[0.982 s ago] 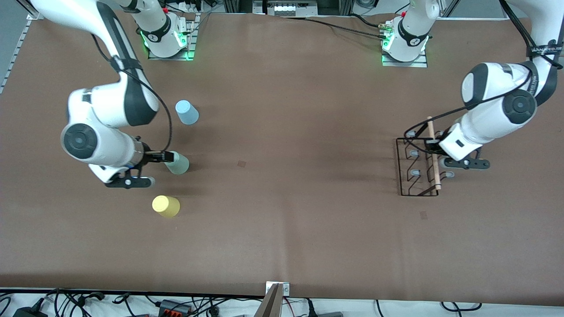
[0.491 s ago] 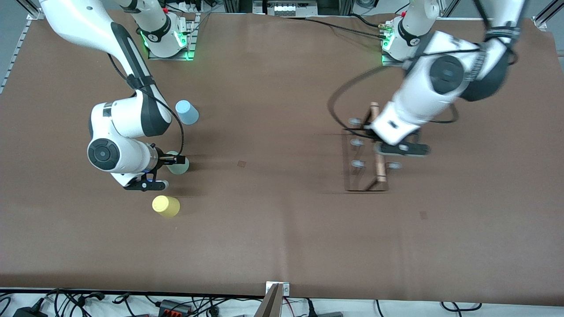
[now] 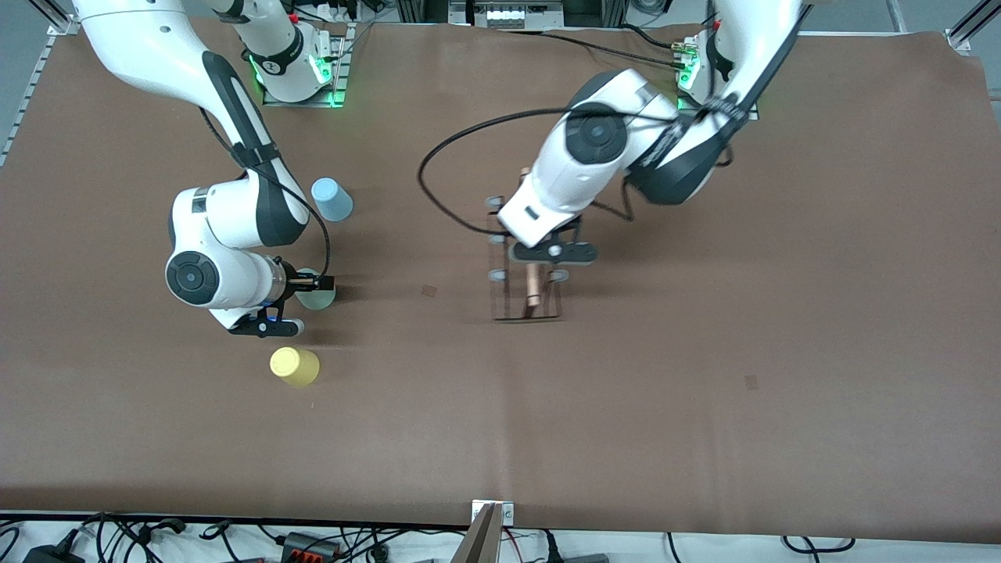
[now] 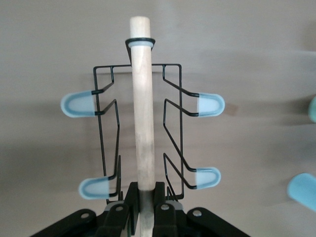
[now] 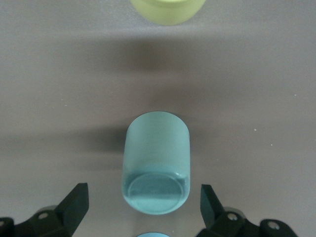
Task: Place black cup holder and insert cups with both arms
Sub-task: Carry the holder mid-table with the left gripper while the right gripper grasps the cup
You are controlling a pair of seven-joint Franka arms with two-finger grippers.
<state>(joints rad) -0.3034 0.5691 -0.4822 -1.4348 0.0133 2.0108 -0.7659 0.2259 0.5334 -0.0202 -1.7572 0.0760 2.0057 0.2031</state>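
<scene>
Left gripper (image 3: 535, 275): positioned at centre frame in the front view, slightly above the middle. Its jaws are clamped narrow on the light wooden rod (image 4: 143, 113) that forms the top bar of the black cup holder (image 3: 522, 266). The left wrist view confirms the rod seated between the two fingers, with the wire frame and four pale blue prong caps (image 4: 78, 104) spread to either side of the rod. From the front view the rack's base appears low over the brown desk (image 3: 704, 391); whether it touches the surface cannot be told.

Right gripper (image 3: 313, 289): positioned at left of centre in the front view, level with the mint green cup (image 3: 319, 291). Jaws stand wide. In the right wrist view the mint green cup (image 5: 156, 163) sits between the two fingers with a clear gap on each side; no contact is seen.

Cups: all three stand upside down on the desk in the left part of the front view. The light blue cup (image 3: 331, 199) is uppermost, the mint green cup is below it, and the yellow cup (image 3: 294, 366) is lowest, just beneath the right arm's wrist. The three are well apart from the cup holder.
</scene>
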